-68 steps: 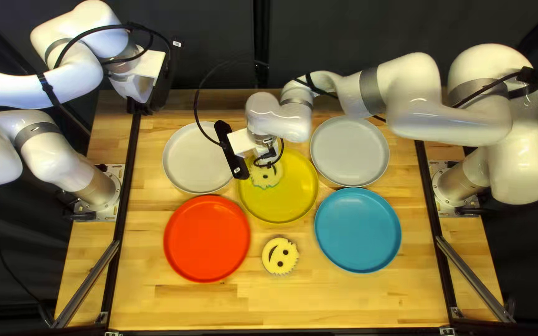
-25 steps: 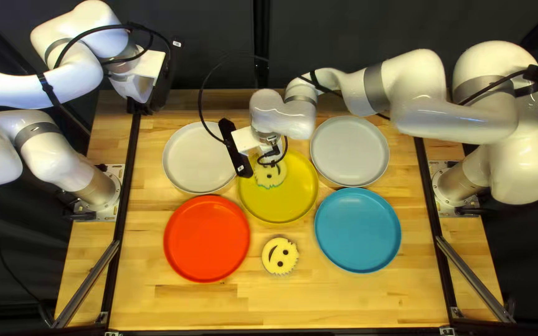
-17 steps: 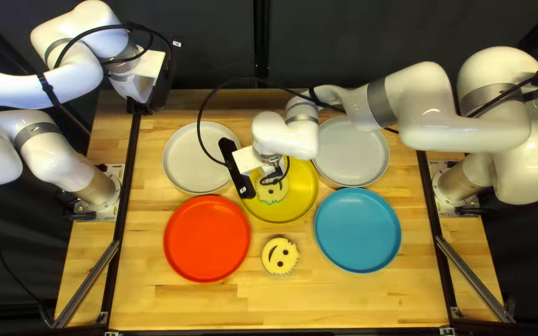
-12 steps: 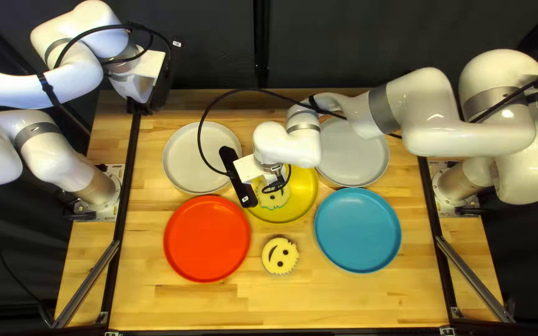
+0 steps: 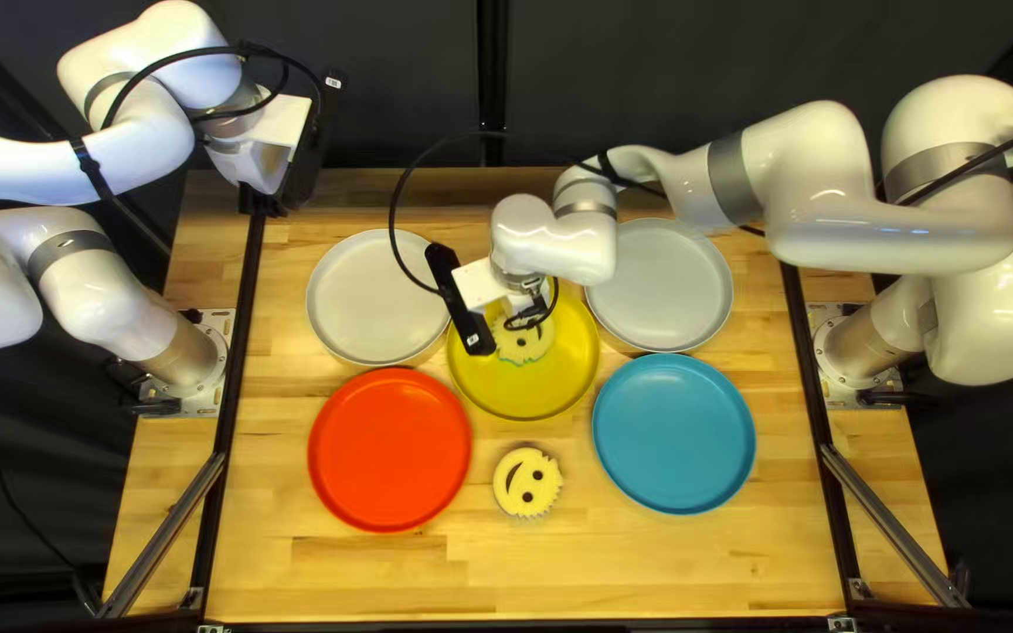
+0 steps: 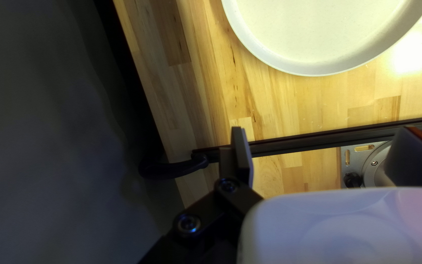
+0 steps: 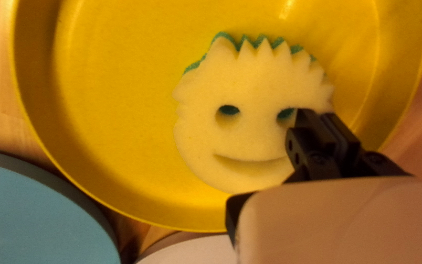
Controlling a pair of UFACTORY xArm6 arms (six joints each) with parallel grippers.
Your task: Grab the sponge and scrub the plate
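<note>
The right gripper (image 7: 317, 113) clenches the edge of a smiley-face sponge (image 7: 250, 134), green layer underneath, over the far part of a yellow plate (image 7: 118, 112). With the sponge in its grasp, the pick-up appears complete and the scrubbing in hand, though whether the sponge presses on the plate cannot be told. The next move likely calls for steady downward pressure and strokes toward the yellow plate's near half; too light a touch might merely skim it, and the off-center hold could let the sponge twist.

The left gripper (image 6: 323, 129), fingers parted and grasping nothing, waits beyond the yellow plate and well to its left, aloft by the table's far left corner.

Around the yellow plate on the wooden table (image 5: 694, 574), in the top left view, sit a white plate (image 5: 372, 293) to its upper left, a light gray plate (image 5: 677, 287) to its upper right, a red plate (image 5: 389, 449) to its lower left and a blue plate (image 5: 673, 434) to its lower right. A second smiley-face sponge (image 5: 512, 492) lies face up on bare wood just below the yellow plate. Dark curtains (image 5: 624, 82) hang behind the table, beyond the yellow plate.
</note>
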